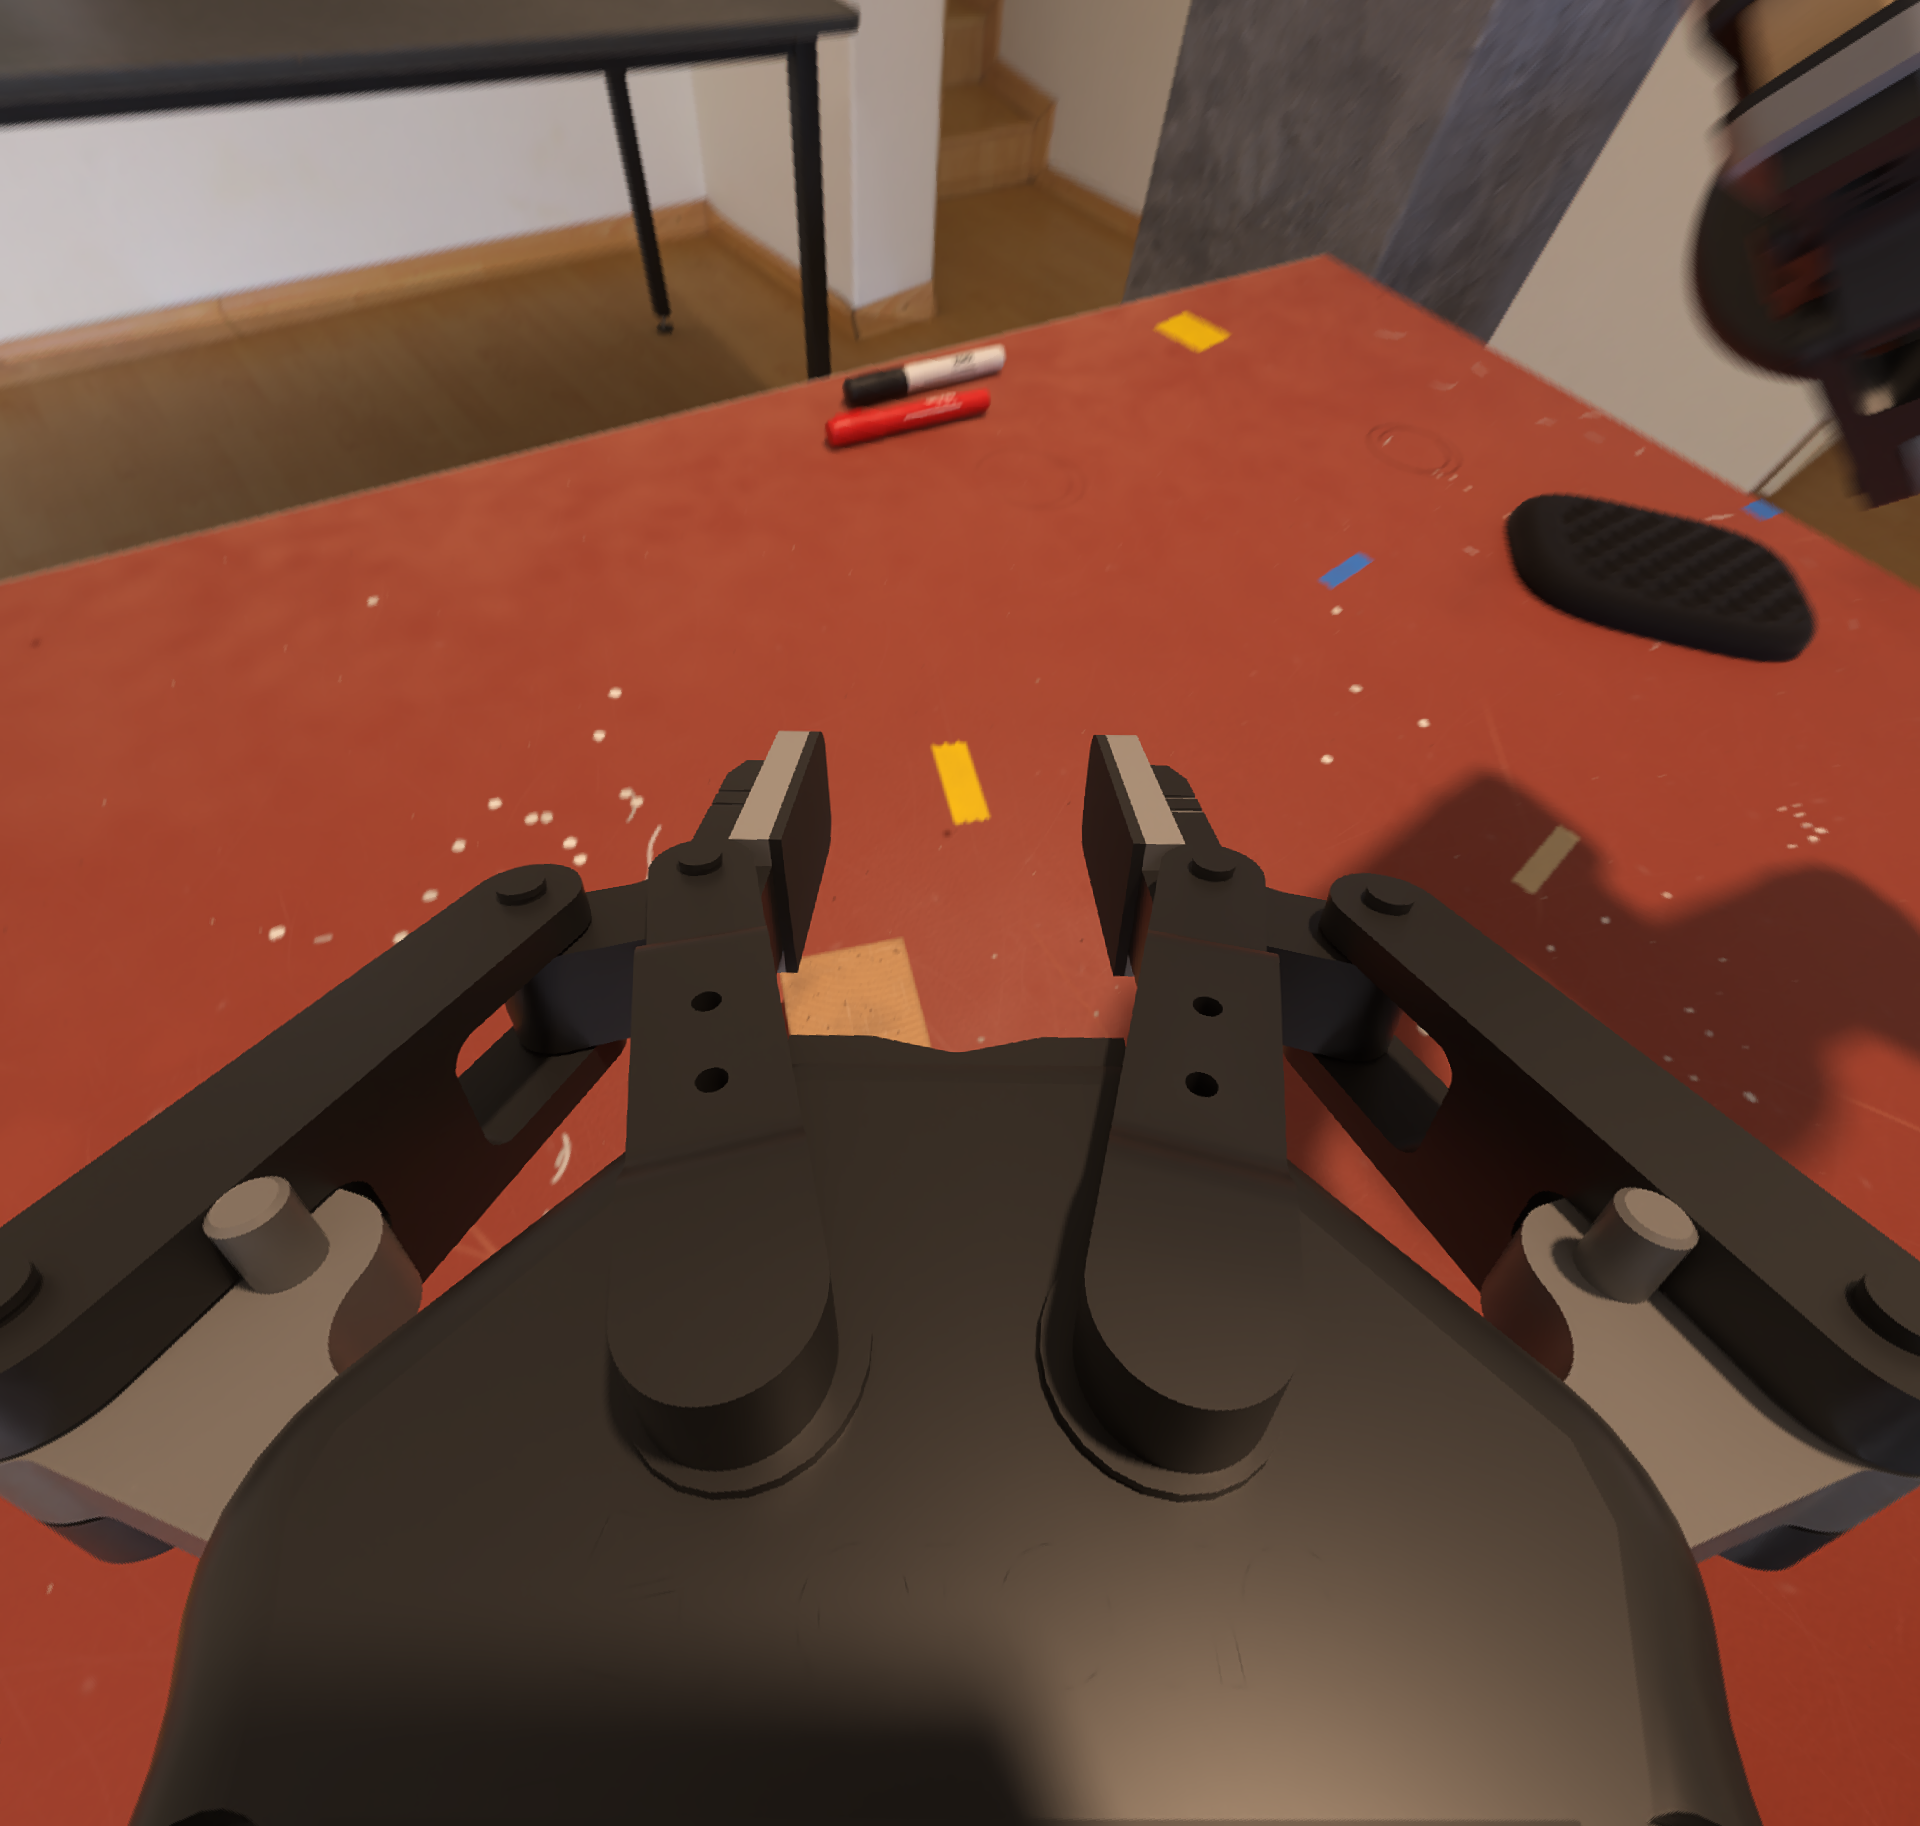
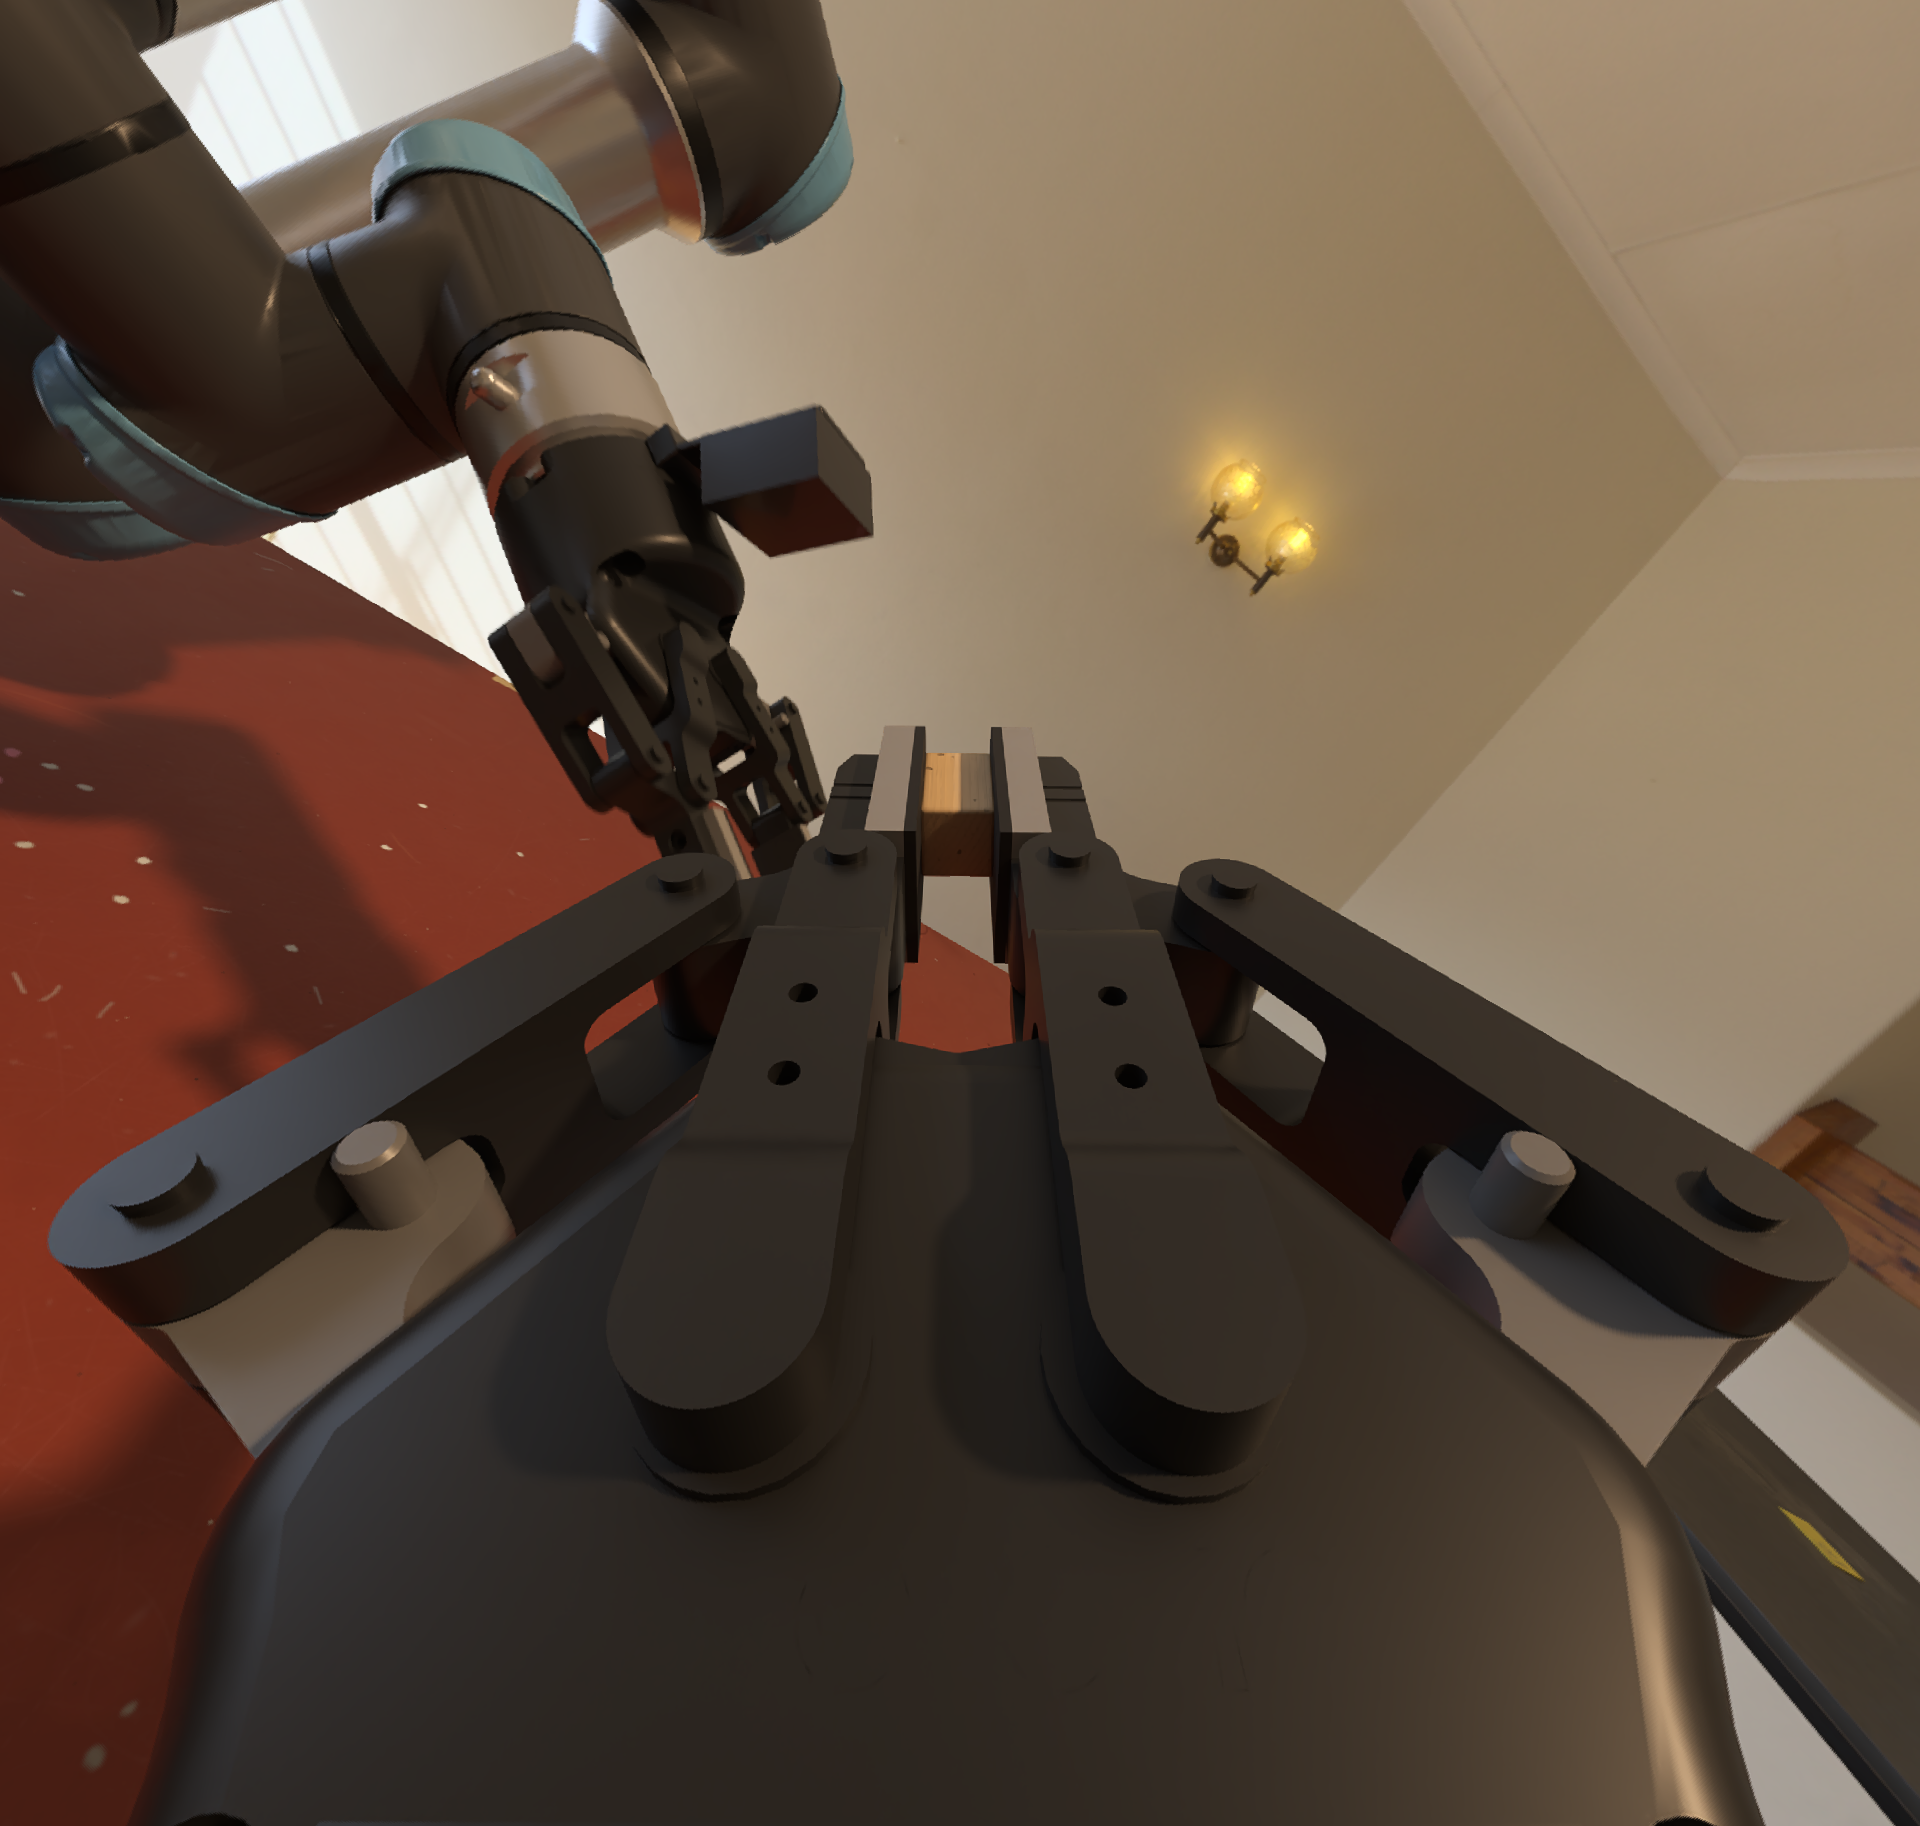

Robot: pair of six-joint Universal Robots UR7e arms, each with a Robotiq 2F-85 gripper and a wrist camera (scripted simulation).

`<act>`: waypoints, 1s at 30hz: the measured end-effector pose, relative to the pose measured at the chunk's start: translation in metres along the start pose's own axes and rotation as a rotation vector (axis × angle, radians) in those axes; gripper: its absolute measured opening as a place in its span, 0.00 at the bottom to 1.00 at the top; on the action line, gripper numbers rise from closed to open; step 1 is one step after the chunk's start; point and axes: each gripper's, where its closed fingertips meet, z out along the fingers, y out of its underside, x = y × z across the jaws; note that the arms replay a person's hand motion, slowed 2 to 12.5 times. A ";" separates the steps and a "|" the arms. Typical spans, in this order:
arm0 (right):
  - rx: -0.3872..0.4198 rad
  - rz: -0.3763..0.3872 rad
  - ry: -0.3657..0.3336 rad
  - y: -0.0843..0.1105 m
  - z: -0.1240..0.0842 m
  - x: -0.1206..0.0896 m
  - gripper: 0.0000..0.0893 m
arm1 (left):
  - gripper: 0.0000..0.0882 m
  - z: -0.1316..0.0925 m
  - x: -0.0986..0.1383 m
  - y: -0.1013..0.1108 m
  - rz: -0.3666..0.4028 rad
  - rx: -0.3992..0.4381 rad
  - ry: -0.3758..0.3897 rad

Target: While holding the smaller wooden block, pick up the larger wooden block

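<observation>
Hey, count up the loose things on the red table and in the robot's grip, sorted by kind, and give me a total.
Wooden blocks: 2, small one held, larger on the table
Markers: 2, black and white, red
Black mesh pad: 1
Total: 5

My own left hand covers most of the bigger wooden block (image 1: pixel 854 989), so I only see one pale corner. My right arm (image 1: pixel 1813 166) is a blur at the picture's edge. My right fingers (image 2: pixel 896 789) hide the sides of the small wooden block (image 2: pixel 956 812).
</observation>
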 end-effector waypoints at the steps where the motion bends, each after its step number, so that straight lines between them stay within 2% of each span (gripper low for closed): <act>1: -0.003 -0.006 0.001 -0.001 -0.001 0.000 0.12 | 0.51 0.004 -0.003 0.005 -0.006 -0.023 -0.015; 5: -0.012 -0.036 0.006 -0.008 -0.007 0.003 0.12 | 0.52 0.027 -0.012 0.032 -0.025 -0.140 -0.081; 13: -0.015 -0.073 0.021 -0.021 -0.017 0.008 0.12 | 0.63 0.068 -0.005 0.077 -0.014 -0.329 -0.088; 17: -0.025 -0.092 0.033 -0.025 -0.022 0.011 0.12 | 0.67 0.081 -0.007 0.097 0.019 -0.424 -0.134; 24: -0.026 -0.096 0.027 -0.032 -0.030 0.013 0.12 | 0.73 0.094 -0.020 0.116 0.092 -0.464 -0.262; 30: -0.024 -0.073 0.015 -0.035 -0.035 0.014 0.12 | 0.80 0.100 -0.029 0.133 0.078 -0.491 -0.316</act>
